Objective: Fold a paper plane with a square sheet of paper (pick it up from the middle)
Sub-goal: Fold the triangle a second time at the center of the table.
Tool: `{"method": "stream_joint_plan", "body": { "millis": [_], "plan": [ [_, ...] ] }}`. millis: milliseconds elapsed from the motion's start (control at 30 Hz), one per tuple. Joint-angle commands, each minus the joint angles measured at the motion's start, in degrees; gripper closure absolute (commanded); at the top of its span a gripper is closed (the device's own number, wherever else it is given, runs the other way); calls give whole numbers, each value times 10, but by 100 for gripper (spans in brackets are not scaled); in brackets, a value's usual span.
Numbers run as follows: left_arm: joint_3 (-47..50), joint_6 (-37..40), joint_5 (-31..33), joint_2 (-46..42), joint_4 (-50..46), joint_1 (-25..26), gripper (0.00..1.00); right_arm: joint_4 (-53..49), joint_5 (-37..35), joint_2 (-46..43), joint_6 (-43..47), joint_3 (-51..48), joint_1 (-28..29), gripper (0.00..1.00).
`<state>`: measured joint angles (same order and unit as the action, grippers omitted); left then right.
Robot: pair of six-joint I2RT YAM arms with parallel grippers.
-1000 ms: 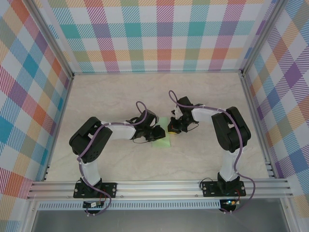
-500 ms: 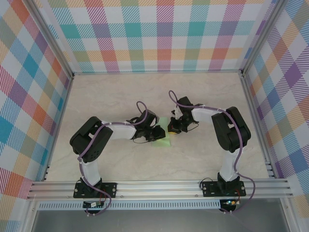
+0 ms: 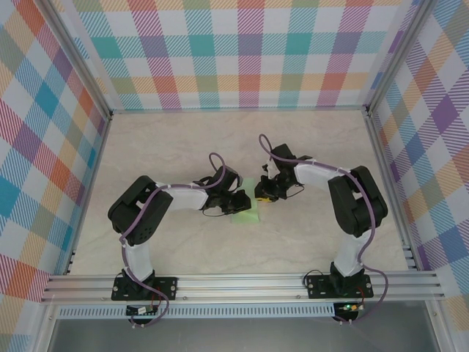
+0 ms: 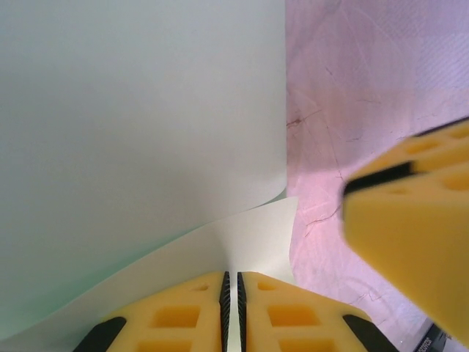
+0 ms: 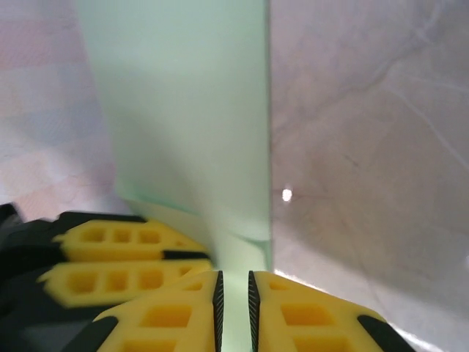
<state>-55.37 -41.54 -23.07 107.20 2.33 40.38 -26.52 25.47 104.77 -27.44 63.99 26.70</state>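
Observation:
The square sheet of paper (image 3: 246,215) is pale mint green and lies on the table between both grippers, its near part lifted and curled. In the left wrist view the sheet (image 4: 139,132) bends up into my left gripper (image 4: 232,297), which is slightly open around a raised fold. My left gripper (image 3: 241,202) sits at the sheet's left side. My right gripper (image 3: 262,193) is at its upper right edge. In the right wrist view the paper (image 5: 190,110) runs between the pads of the right gripper (image 5: 233,301), which stand slightly apart. A paper plane is out of view.
The tabletop (image 3: 183,139) is pale marbled stone, fenced by aluminium rails (image 3: 242,284) and checked walls. The two grippers are close together: the right finger (image 4: 414,213) shows in the left wrist view, and the left fingers (image 5: 121,257) in the right wrist view.
The right gripper's jaws have parted a little around the paper, and the right arm's elbow has shifted outward. The left gripper has stayed slightly open around the sheet.

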Motion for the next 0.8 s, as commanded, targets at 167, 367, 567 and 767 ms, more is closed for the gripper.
{"method": "stream_joint_plan", "body": {
  "millis": [167,367,567,767],
  "plan": [
    [-4,14,13,14,-36,2,86,-3,40,-53,-25,-55,14,85],
    [-1,6,31,11,-41,2,87,8,66,-72,-45,-93,33,89],
    [1,1,31,12,-39,2,86,13,76,-71,-50,-98,44,90],
    [5,-6,30,13,-33,2,87,12,70,-60,-48,-98,47,90]
  ]
}}
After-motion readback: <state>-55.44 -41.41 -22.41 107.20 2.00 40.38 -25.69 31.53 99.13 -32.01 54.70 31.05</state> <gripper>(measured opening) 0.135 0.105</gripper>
